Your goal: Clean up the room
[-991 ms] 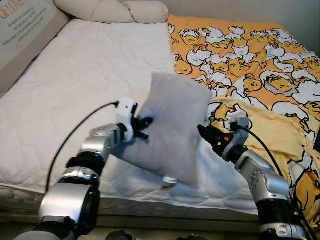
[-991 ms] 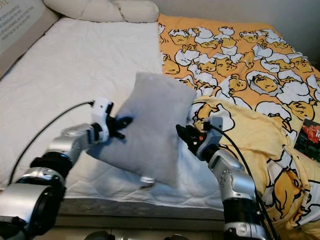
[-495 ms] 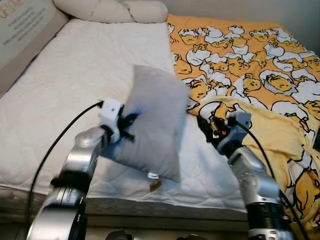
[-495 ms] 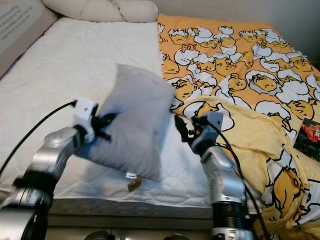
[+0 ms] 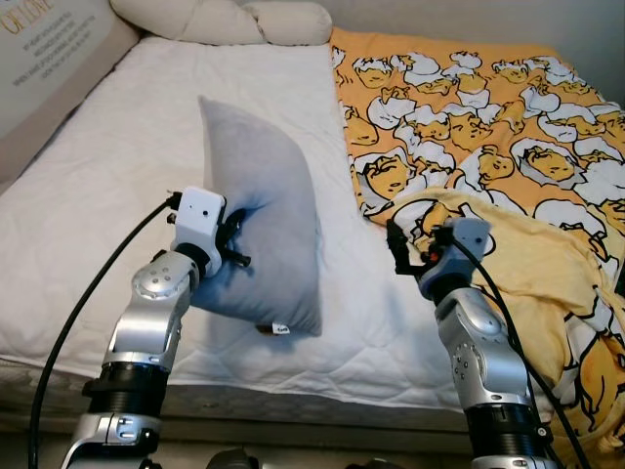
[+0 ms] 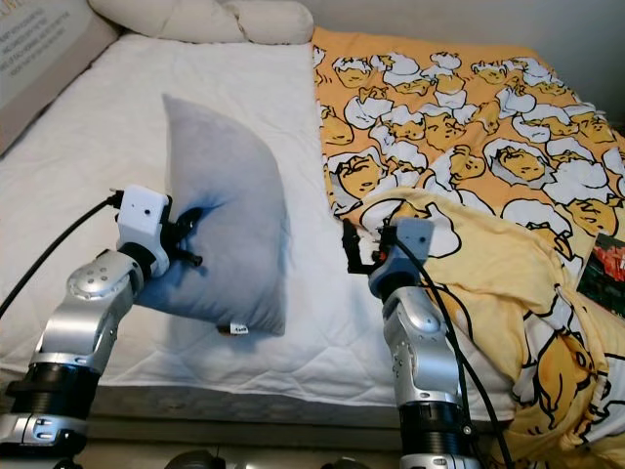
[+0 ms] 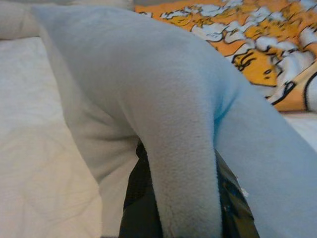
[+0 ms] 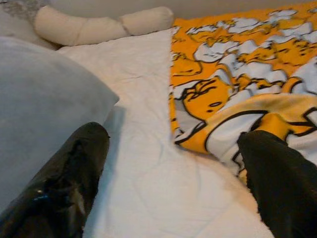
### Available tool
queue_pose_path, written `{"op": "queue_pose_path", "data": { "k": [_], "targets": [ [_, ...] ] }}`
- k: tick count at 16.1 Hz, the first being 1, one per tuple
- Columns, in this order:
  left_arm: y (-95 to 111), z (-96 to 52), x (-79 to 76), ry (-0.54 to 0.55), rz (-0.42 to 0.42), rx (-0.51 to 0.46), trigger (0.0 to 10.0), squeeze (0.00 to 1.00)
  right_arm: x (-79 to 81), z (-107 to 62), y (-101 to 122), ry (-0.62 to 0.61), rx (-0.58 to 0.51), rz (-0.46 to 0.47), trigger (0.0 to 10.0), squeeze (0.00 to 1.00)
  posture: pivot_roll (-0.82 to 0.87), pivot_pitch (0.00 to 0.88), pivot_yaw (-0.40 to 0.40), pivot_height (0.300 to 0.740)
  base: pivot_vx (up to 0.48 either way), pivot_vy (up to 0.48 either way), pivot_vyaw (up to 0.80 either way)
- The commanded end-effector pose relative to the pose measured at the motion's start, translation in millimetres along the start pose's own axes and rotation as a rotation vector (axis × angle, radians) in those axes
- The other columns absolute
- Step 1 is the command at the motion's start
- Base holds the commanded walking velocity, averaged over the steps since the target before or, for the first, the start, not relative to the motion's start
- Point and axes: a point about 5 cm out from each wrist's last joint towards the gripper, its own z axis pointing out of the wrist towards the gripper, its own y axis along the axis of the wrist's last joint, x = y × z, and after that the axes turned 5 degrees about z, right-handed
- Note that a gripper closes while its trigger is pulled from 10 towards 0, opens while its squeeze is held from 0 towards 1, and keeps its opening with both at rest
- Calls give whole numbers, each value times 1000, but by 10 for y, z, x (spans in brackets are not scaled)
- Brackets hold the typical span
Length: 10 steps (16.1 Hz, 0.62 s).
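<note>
The left gripper has its fingers closed on a fold of the grey pillow, pinching the fabric at the pillow's lower side so that the soft cloth bulges over and between them in the left wrist view. The pillow stands nearly upright on its edge over the white mattress, its upper corner pointing toward the head of the bed and its lower edge, where a small label hangs, close to the mattress near the front edge of the bed. The right gripper is apart from the pillow, on the side of it toward the yellow patterned duvet, and holds nothing; its two black fingers are spread wide, with bare mattress and the edge of the duvet showing between them in the right wrist view. The pillow sits just beside one of those spread fingers without touching it. The duvet covers the half of the bed beyond the right gripper, and a bunched fold of it lies just behind that gripper. Beyond the pillow, at the head of the bed, two cream bolsters lie end to end.
</note>
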Motion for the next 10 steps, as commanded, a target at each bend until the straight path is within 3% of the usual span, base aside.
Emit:
{"op": "queue_pose_path", "data": {
  "k": [1, 2, 3, 4, 7, 10],
  "targets": [
    [189, 16, -15, 14, 37, -71, 10000, 0, -34, -9, 16, -25, -9, -4, 10000, 761, -3, 0, -25, 740, 0, 0, 0],
    [209, 22, -13, 21, 38, -82, 10000, 0, -44, -5, 19, -30, -8, 1, 10000, 227, -3, 0, -26, 740, 0, 277, -425],
    [217, 25, -12, 22, 41, -87, 10000, 0, -46, -3, 21, -31, -9, 0, 10000, 227, -3, 0, -26, 740, 0, 277, -425],
    [243, 33, -1, 29, 57, -93, 10000, 0, -44, 1, 24, -36, -12, -6, 10000, 0, -3, 0, -25, 740, 0, 390, -800],
    [275, 32, 1, 33, 68, -95, 10000, 0, 0, -2, 4, -30, -11, -2, 10000, 0, 1, 0, -23, 740, 0, 400, -650],
    [285, 40, 6, 37, 77, -91, 10000, 0, 50, 10, -28, -16, 4, -11, 10000, 0, 6, 0, -26, 740, 0, 407, 0]
  ]
}}
